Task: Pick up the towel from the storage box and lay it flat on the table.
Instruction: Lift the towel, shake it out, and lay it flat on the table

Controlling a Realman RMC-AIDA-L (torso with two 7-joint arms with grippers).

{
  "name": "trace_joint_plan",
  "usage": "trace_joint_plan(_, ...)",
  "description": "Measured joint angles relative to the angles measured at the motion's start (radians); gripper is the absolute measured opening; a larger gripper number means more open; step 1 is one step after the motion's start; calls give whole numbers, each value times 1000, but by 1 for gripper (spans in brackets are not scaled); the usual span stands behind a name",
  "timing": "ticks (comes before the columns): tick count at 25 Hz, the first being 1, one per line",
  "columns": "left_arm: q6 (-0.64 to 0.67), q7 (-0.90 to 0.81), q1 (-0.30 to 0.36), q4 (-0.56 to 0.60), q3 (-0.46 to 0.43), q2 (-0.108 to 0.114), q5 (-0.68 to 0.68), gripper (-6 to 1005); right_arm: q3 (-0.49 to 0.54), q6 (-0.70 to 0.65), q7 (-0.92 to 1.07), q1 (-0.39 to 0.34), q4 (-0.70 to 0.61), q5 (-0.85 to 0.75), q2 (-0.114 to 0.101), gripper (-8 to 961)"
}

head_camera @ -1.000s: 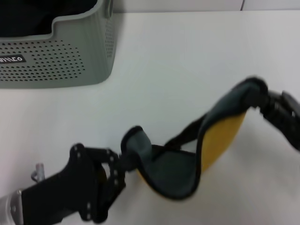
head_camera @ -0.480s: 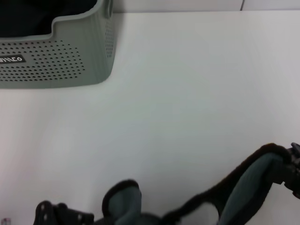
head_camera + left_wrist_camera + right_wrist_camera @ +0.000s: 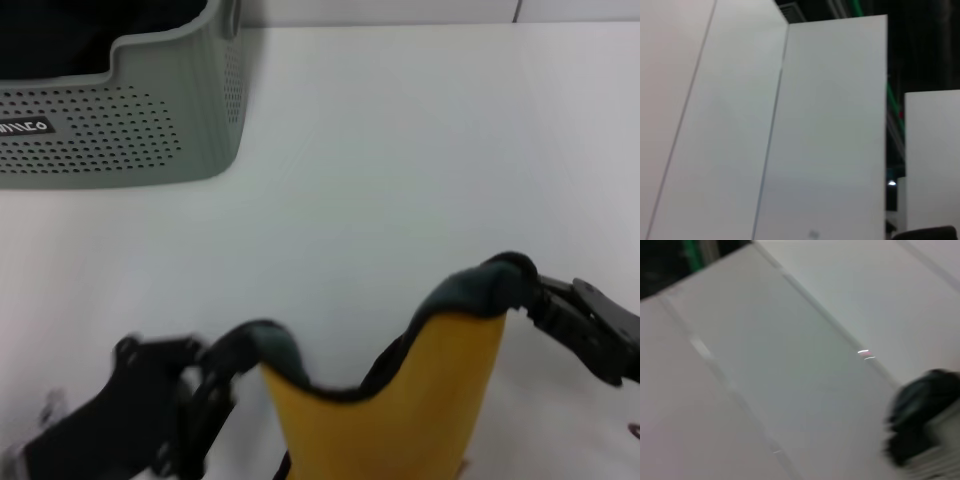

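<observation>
1. The towel (image 3: 400, 400) is up off the surface (image 3: 400, 150), stretched between both hands down around 6 o'clock in the head view. The yellow-orange face is toward the camera, and the dark green-grey side peeks over the top edge along the black stitching.
2. The left hand (image 3: 205, 385) sits at roughly 7 o'clock, clamped on the towel's left top corner, which curls over dark right at the grip.
3. The right hand (image 3: 535, 300) is at about 4 o'clock, pinching the right top corner, which sits a bit higher than the left one, so the top edge sags in between.
4. The storage box (image 3: 150, 120) is way off at 10 to 11 o'clock on the surface, well apart from the towel. Its inside looks dark and I can't tell what's in it. The little black label with white letters faces the camera.
5. Both wrist views mostly show pale panels and dark background. The right one has a dark blurry blob at its edge that I can't identify.
</observation>
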Motion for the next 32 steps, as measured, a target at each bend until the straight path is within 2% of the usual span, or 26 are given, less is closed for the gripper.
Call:
trace_joint_plan(3, -60, 37, -126, -112, -14, -13, -7, 7, -1, 78, 6, -17, -3, 61, 1, 7)
trace_joint_plan(7, -183, 34, -197, -114, -15, -22, -62, 7, -4, 166, 11, -23, -6, 137, 0, 7)
trace_joint_plan(12, -263, 34, -232, -112, -15, -23, -163, 6, -10, 288, 26, -8, -39, 246, 0, 6)
trace_joint_plan(21, -393, 45, -245, -7, -15, -22, -214, 6, -15, 488, 65, 65, -98, 274, 0, 6)
trace_joint_plan(29, -480, 82, -296, 15, -11, -24, -328, 6, -11, 556, 43, 106, -107, 364, 0, 6)
trace_joint_plan(32, -447, 70, -300, 17, -7, -23, -341, 6, -10, 530, 35, 113, -108, 365, -1, 6)
